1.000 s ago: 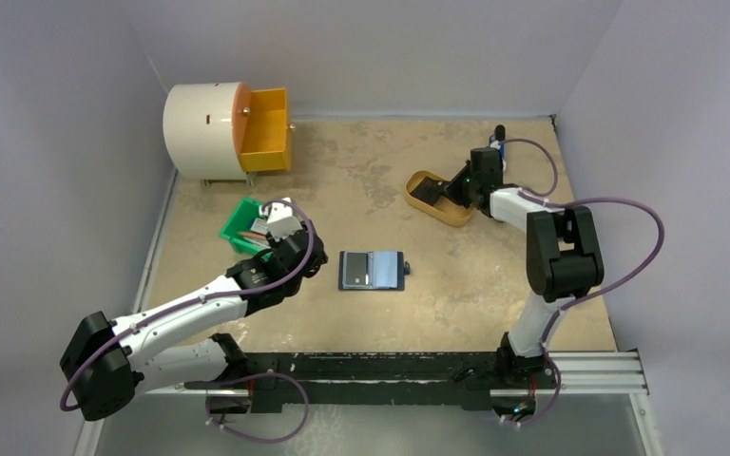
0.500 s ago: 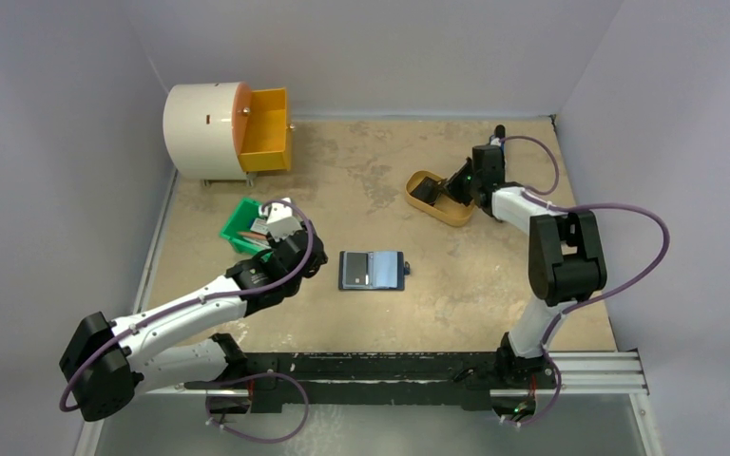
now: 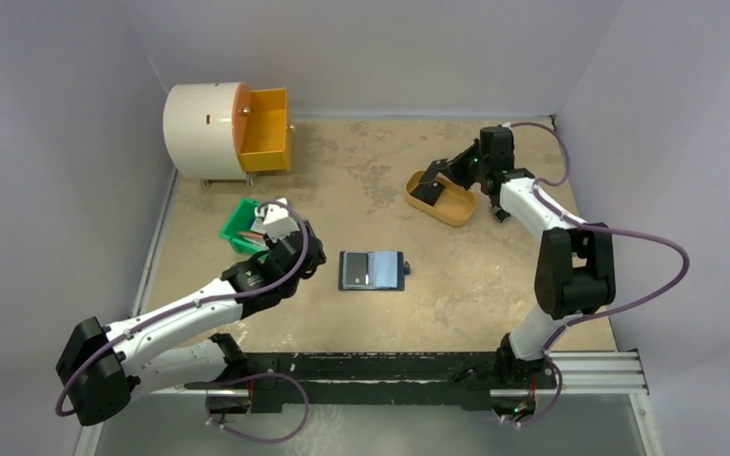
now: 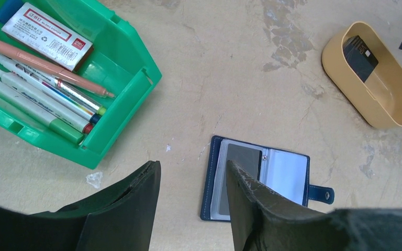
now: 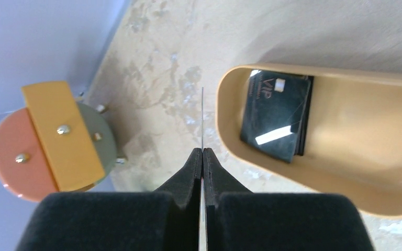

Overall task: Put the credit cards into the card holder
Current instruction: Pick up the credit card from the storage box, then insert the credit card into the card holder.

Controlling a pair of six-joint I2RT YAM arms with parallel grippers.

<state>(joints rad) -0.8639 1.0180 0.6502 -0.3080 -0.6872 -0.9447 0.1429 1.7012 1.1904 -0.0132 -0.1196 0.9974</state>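
Observation:
The navy card holder (image 3: 373,270) lies open on the table, snap tab to the right, with a dark card in its left pocket (image 4: 243,167); it also shows in the left wrist view (image 4: 288,172). My left gripper (image 4: 191,172) is open and empty, hovering just left of it (image 3: 306,255). My right gripper (image 5: 202,151) is shut on a credit card (image 5: 202,115), seen edge-on, above the left end of the mustard tray (image 5: 225,130). Dark cards (image 5: 277,117) lie in that tray (image 3: 456,211).
A green bin (image 4: 115,112) with pens and a small box sits left of the card holder (image 3: 238,228). A white drum with an orange drawer (image 3: 264,128) stands at the back left. Walls close in the table.
My right gripper has risen out of the mustard tray with a card and its wrist has swung toward the back. The left arm has shifted only slightly.

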